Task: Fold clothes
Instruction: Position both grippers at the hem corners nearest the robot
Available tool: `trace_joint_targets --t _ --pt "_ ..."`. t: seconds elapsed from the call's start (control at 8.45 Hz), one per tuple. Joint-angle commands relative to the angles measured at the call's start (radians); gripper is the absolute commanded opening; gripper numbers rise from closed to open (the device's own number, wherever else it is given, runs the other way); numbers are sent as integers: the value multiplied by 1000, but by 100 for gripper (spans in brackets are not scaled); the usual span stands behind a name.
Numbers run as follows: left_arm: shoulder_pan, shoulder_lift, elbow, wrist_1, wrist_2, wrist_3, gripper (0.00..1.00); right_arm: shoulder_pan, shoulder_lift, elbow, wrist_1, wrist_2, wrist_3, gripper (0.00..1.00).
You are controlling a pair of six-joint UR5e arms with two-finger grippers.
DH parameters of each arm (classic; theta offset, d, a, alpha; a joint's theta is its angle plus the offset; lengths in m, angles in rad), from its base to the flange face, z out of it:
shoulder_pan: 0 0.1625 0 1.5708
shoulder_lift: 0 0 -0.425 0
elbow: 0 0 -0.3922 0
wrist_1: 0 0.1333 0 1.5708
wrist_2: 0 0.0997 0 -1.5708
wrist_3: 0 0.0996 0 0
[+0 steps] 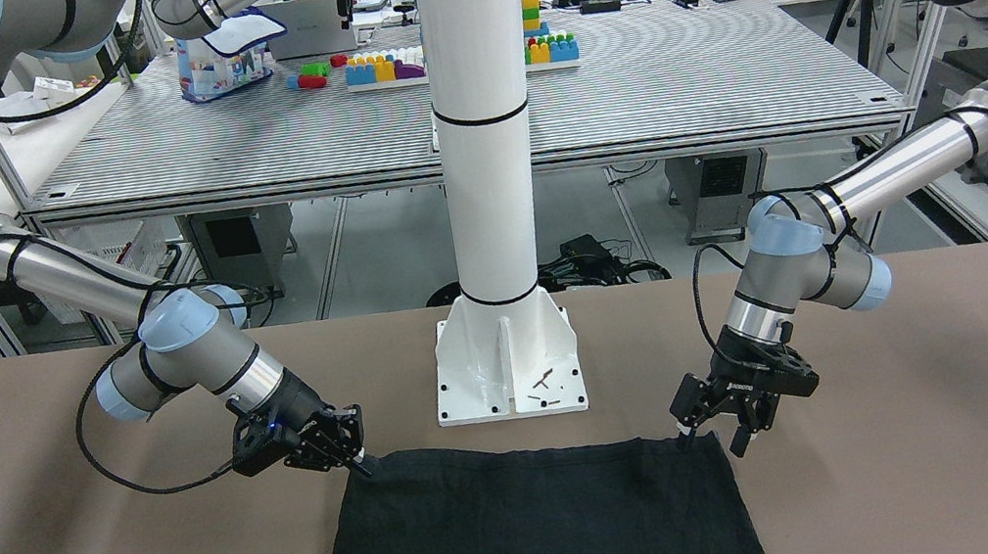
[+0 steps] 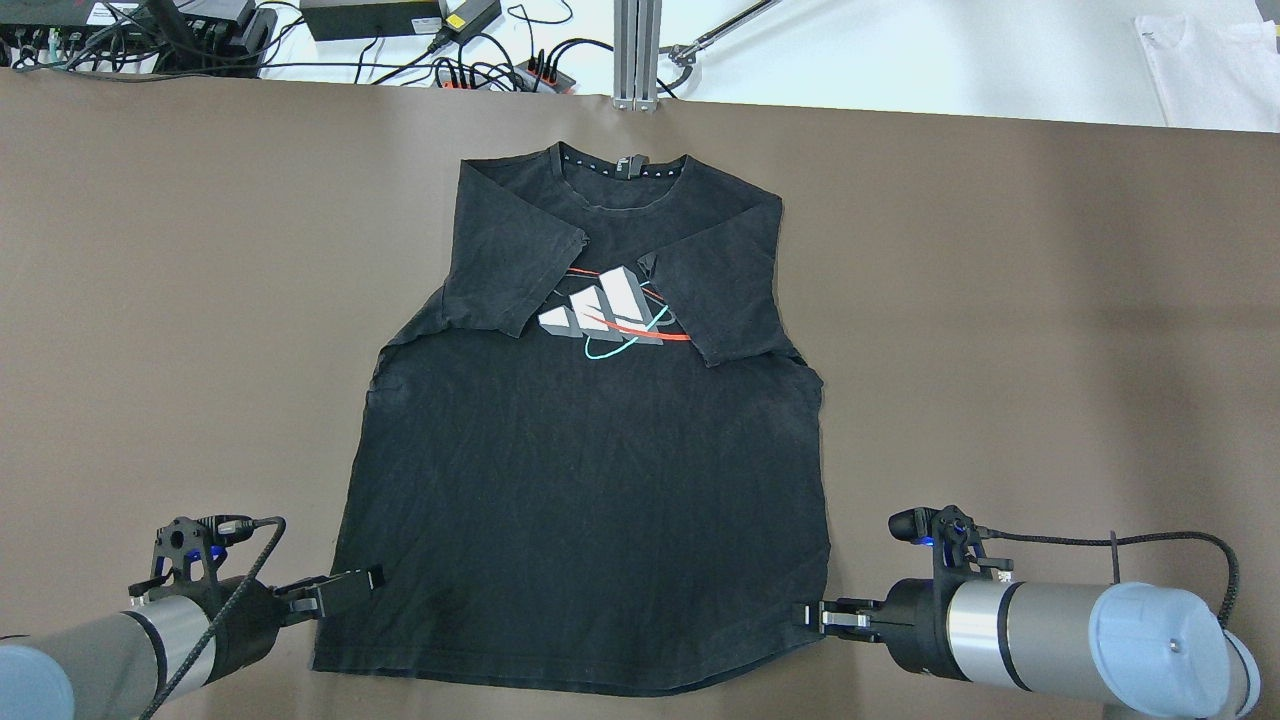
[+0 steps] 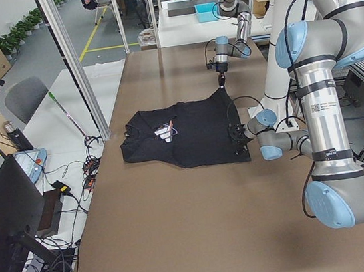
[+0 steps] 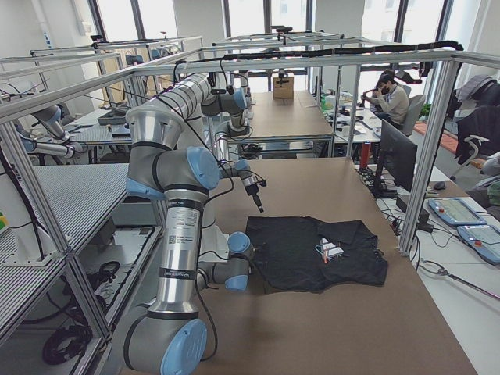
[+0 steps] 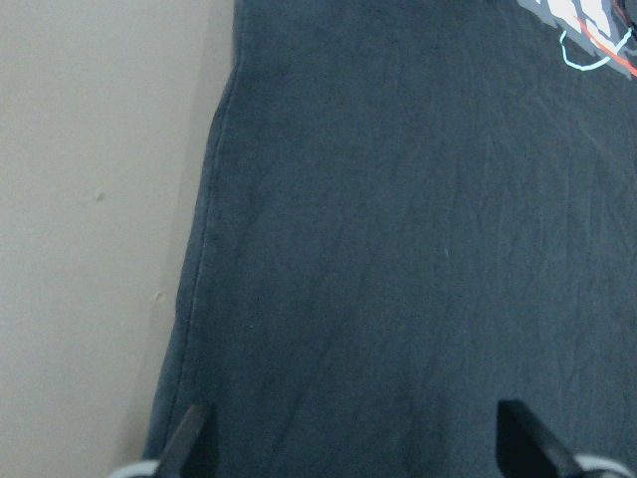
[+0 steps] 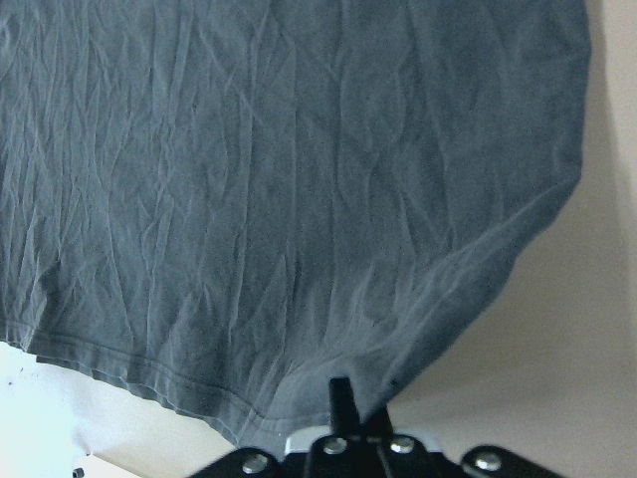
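The clothes are one black T-shirt (image 2: pixel 590 470) lying flat on the brown table (image 2: pixel 1000 300), with both sleeves folded in over a white, red and teal logo (image 2: pixel 605 315). Its hem points toward the robot. My left gripper (image 2: pixel 350 585) is open at the hem's left corner; in the left wrist view the fingertips (image 5: pixel 528 448) stand wide apart over the fabric (image 5: pixel 398 249). My right gripper (image 2: pixel 810 615) is shut on the hem's right corner, and the cloth (image 6: pixel 279 179) puckers toward the pinched fingers (image 6: pixel 341 390). In the front view the shirt (image 1: pixel 535 538) lies between both grippers.
The white pole's base (image 1: pixel 509 369) is bolted to the table just behind the hem. Cables and power strips (image 2: pixel 480 70) run along the far edge, with a white cloth (image 2: pixel 1210 70) at the far right. A seated person (image 4: pixel 388 98) is beyond the table.
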Motion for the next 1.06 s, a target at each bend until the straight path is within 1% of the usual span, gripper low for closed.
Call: trace_joint_targets --t 0.0,0.47,0.95 --pt "44 1 22 14 40 -6 100 0 10 -1 0 0 0 0" --pt "88 1 57 14 94 -6 100 0 11 -2 0 0 0 0" --pt "108 2 63 14 105 -6 100 0 11 -2 0 -2 0 0"
